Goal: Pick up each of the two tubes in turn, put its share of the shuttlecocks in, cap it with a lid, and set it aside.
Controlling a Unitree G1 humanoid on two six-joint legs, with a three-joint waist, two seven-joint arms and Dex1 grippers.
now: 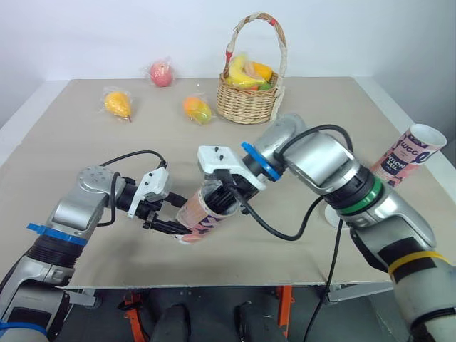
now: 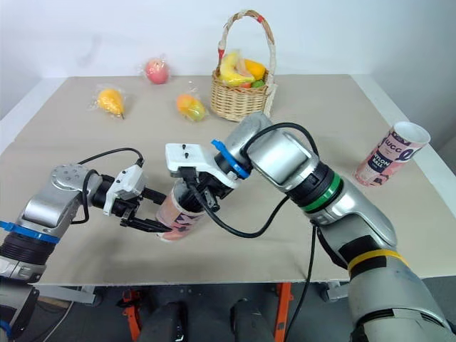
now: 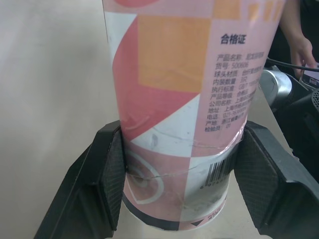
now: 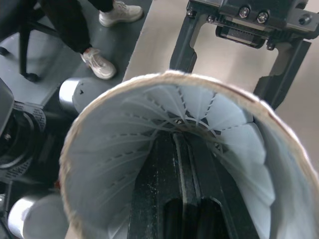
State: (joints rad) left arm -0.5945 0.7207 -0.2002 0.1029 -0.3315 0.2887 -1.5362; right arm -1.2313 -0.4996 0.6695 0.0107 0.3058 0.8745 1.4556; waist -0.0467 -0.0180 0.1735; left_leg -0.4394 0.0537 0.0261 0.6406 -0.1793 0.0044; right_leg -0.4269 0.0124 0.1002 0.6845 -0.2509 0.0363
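Left wrist view: my left gripper (image 3: pixel 177 172) is clamped low on the second tube (image 3: pixel 184 89), which it holds tilted over the bench (image 1: pixel 78 149). My right gripper (image 1: pixel 226 197), fingers together, is inside the tube's mouth against a shuttlecock (image 4: pixel 144 112). Filling looks underway, I'd say. Capping remains; the first tube (image 1: pixel 405 157) already stands capped. The labels read "合格证" and "NYLON BALL".

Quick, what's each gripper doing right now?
Left gripper: shut on the pink patterned cardboard tube.
Right gripper: shut, inside the tube's mouth among white shuttlecock feathers.
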